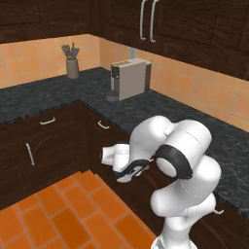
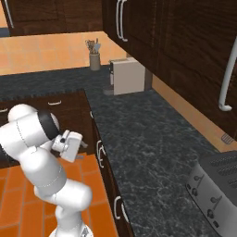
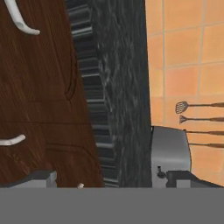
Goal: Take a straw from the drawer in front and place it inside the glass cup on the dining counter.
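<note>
Looking at this one, I'd say the job has barely started. The gripper [image 1: 127,173] hangs low in front of the dark cabinet fronts under the black speckled counter [image 1: 160,109], jaws spread wide and holding nothing. In the hand view the camera is rolled sideways, so the wood front runs up the left side with a curved silver handle [image 3: 22,19] at the top and another one [image 3: 11,140] lower down; those look like the fronts of shallow drawers, and I can't tell which one is the target. The drawer [image 1: 108,130] nearest the hand in the left base view looks fully shut, its small handle [image 1: 103,125] apart from the gripper, so no straw is on show, presumably inside still. No glass cup or dining counter turns up in these shots either. Up on the counter sit a coffee machine [image 1: 129,79], a utensil holder [image 1: 72,68] in the corner, and a toaster [image 2: 217,185] near the right base camera. So what's left is basically everything: grab a handle, pull the drawer out, pick up the straw, drive over to the island, drop it in the cup.
</note>
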You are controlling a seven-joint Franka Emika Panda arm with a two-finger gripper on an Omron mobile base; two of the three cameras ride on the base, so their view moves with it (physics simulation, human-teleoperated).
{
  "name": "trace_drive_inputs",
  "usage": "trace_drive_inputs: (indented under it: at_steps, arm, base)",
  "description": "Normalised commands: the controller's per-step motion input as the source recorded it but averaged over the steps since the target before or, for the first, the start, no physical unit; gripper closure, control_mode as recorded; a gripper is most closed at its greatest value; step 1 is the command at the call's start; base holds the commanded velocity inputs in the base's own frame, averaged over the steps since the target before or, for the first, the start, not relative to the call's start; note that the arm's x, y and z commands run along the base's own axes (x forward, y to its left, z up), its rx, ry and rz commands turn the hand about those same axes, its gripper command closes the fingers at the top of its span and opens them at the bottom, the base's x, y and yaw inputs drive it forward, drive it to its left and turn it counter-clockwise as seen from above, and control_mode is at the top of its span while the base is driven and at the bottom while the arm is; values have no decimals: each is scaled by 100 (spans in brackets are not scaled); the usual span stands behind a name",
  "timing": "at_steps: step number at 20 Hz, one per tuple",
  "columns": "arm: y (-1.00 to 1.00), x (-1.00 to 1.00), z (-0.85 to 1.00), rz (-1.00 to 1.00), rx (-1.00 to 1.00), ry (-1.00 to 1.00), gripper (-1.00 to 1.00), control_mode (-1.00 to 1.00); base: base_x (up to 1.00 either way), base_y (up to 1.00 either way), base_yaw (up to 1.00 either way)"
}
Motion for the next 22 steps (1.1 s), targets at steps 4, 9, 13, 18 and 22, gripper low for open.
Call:
trace_drive_inputs:
  at_steps: [4,9,13,18,22]
  arm:
    - [-4,37,-34,5,0,0,-100,-100]
    - [0,44,-34,2,0,0,-100,-100]
    - [0,43,-36,0,-1,-6,-100,-100]
    - [0,44,-33,0,-4,-9,-100,-100]
    - [0,49,-31,0,-7,-2,-100,-100]
  base:
    - [0,0,0]
    - [0,0,0]
    - [0,0,0]
    - [0,0,0]
    - [0,0,0]
